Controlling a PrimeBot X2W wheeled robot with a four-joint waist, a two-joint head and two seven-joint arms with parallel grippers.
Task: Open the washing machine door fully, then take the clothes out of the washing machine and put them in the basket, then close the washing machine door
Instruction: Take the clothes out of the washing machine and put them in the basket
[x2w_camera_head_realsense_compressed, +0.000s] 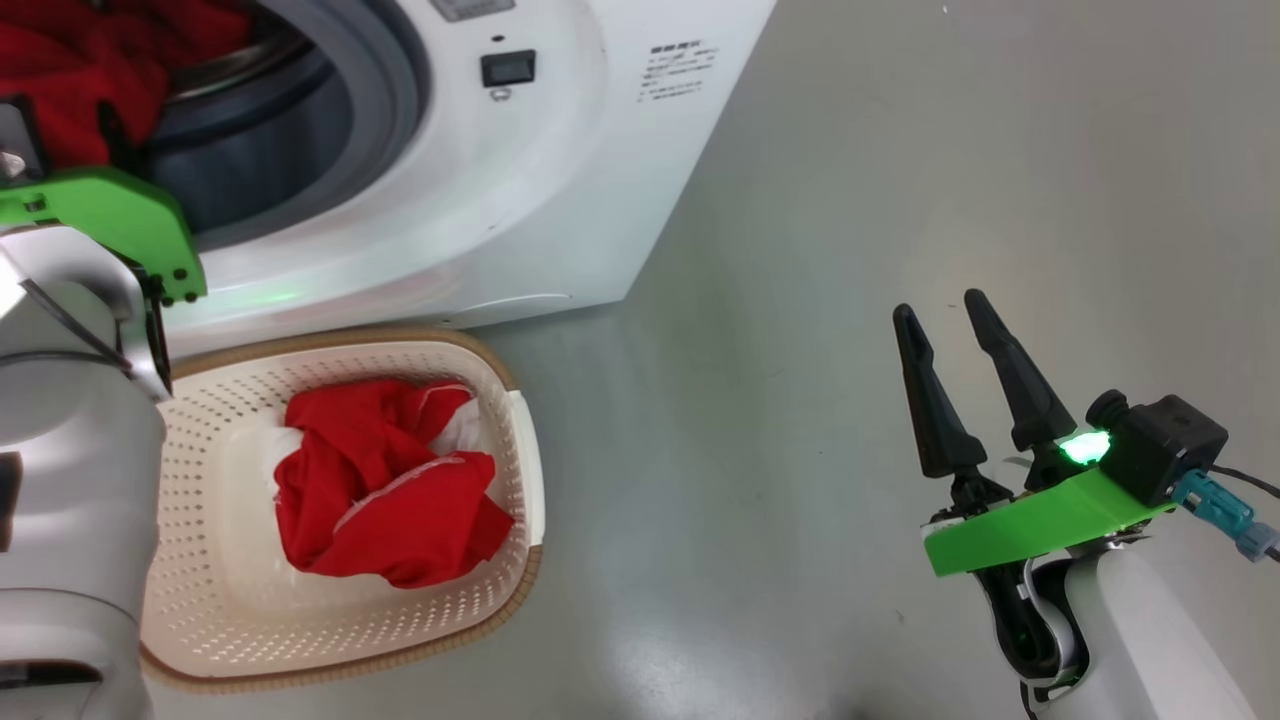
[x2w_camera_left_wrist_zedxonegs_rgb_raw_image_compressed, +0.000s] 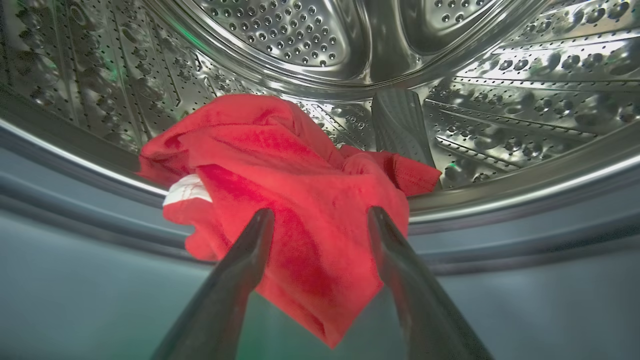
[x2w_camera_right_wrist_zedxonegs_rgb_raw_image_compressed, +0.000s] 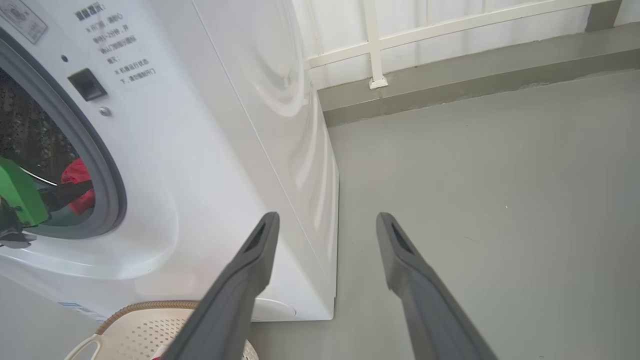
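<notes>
The washing machine (x2w_camera_head_realsense_compressed: 560, 200) stands at the upper left with its mouth uncovered; its door is out of view. Red clothes (x2w_camera_left_wrist_zedxonegs_rgb_raw_image_compressed: 280, 165) lie at the front of the steel drum (x2w_camera_left_wrist_zedxonegs_rgb_raw_image_compressed: 320, 40), one fold drooping over the grey rubber ring (x2w_camera_left_wrist_zedxonegs_rgb_raw_image_compressed: 75, 260). My left gripper (x2w_camera_left_wrist_zedxonegs_rgb_raw_image_compressed: 321, 212) is open, its two fingertips spread just in front of that garment. Another red garment (x2w_camera_head_realsense_compressed: 390, 480) lies crumpled in the basket (x2w_camera_head_realsense_compressed: 200, 600) on the floor below the machine. My right gripper (x2w_camera_head_realsense_compressed: 939, 305) hangs open and holds nothing over the floor to the right.
The grey floor (x2w_camera_head_realsense_compressed: 800, 300) stretches right of the machine. In the right wrist view a low grey kerb (x2w_camera_right_wrist_zedxonegs_rgb_raw_image_compressed: 450, 85) and a white railing (x2w_camera_right_wrist_zedxonegs_rgb_raw_image_compressed: 372, 45) run behind it. My left forearm (x2w_camera_head_realsense_compressed: 70, 450) overlaps the basket's left side.
</notes>
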